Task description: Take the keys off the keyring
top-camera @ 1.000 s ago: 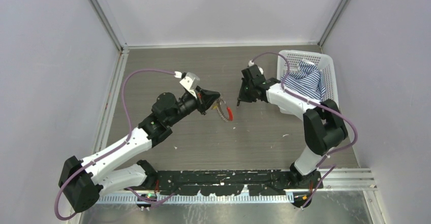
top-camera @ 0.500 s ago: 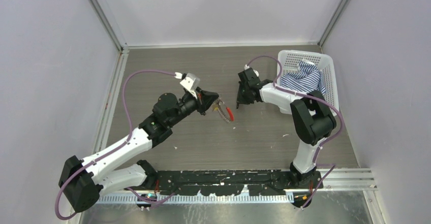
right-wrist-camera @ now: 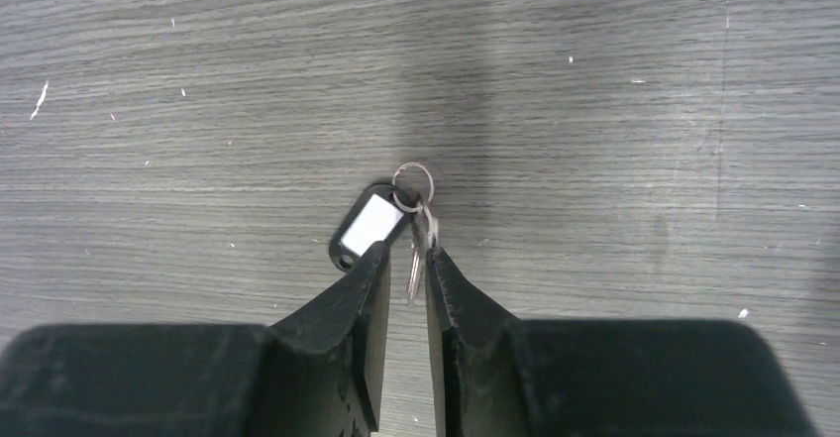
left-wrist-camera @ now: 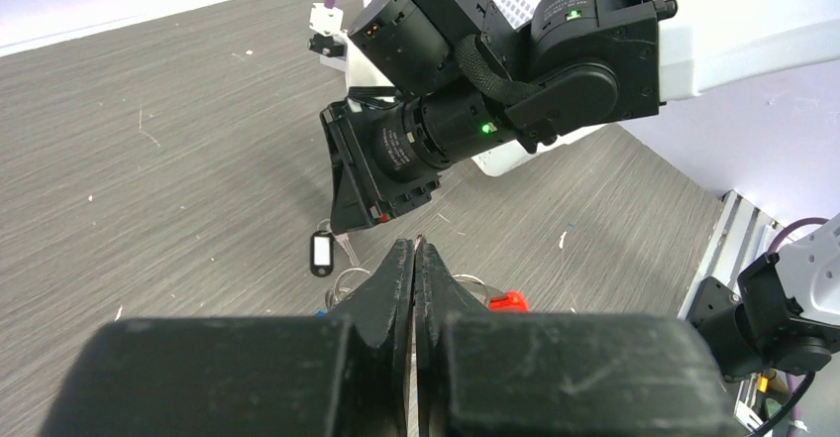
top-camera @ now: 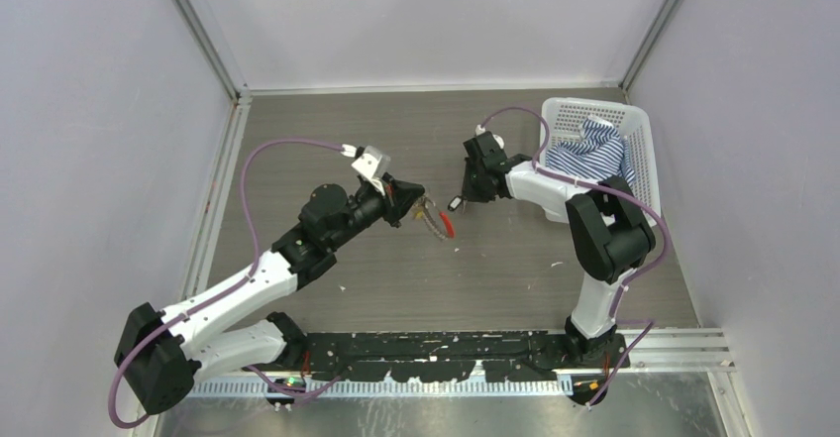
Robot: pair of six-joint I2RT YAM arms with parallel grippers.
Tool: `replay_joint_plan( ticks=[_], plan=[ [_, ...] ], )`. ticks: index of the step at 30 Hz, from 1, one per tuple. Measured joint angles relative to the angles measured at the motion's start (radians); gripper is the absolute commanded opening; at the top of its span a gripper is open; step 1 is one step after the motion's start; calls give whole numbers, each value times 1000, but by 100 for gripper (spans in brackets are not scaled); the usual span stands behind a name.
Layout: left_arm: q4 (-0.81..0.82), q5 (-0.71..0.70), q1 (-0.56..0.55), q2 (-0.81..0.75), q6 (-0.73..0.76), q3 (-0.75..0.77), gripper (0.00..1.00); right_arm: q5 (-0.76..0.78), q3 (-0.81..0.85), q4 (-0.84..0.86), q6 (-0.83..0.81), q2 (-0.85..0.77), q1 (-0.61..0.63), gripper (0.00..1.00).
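My left gripper (top-camera: 423, 202) is shut on the keyring (top-camera: 441, 221), a thin silvery loop with a red section (left-wrist-camera: 507, 302). Its silver coils (left-wrist-camera: 349, 282) show on both sides of the closed fingers (left-wrist-camera: 396, 278). My right gripper (top-camera: 463, 197) points down just right of it. Its jaws stand a little apart, with a small silver key (right-wrist-camera: 416, 259) upright in the gap, leaning on the right finger (right-wrist-camera: 444, 288). A black tag with a white label (right-wrist-camera: 368, 227) and a small ring (right-wrist-camera: 413, 177) hang from that key, apart from the keyring. The tag also shows in the left wrist view (left-wrist-camera: 321, 253).
A white plastic basket (top-camera: 644, 130) with a blue striped cloth (top-camera: 592, 155) stands at the back right, beside the right arm. Small white specks lie on the grey wood-grain table (top-camera: 495, 269). Metal wall rails run along the left and back edges.
The right gripper moved slightly down, toward the table. The black tag has come into view under its tip. The left gripper drew back a little to the left with the keyring.
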Motion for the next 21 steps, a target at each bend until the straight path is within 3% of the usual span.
replay_joint_plan(
  ticks=[4, 8, 11, 16, 21],
  plan=[
    [0, -1, 0, 0, -1, -2, 0, 10, 3, -8, -8, 0, 0, 40],
    [-2, -12, 0, 1, -3, -4, 0, 37, 27, -51, -9, -6, 0, 65],
    [-8, -27, 0, 8, -8, -4, 0, 59, 45, -84, -5, -31, 0, 77],
    [-55, -74, 8, 47, -43, -4, 0, 90, 49, -142, 4, -128, 0, 85],
    [-102, -108, 58, 115, -98, -4, 0, 96, 48, -175, 18, -244, 0, 86]
  ],
)
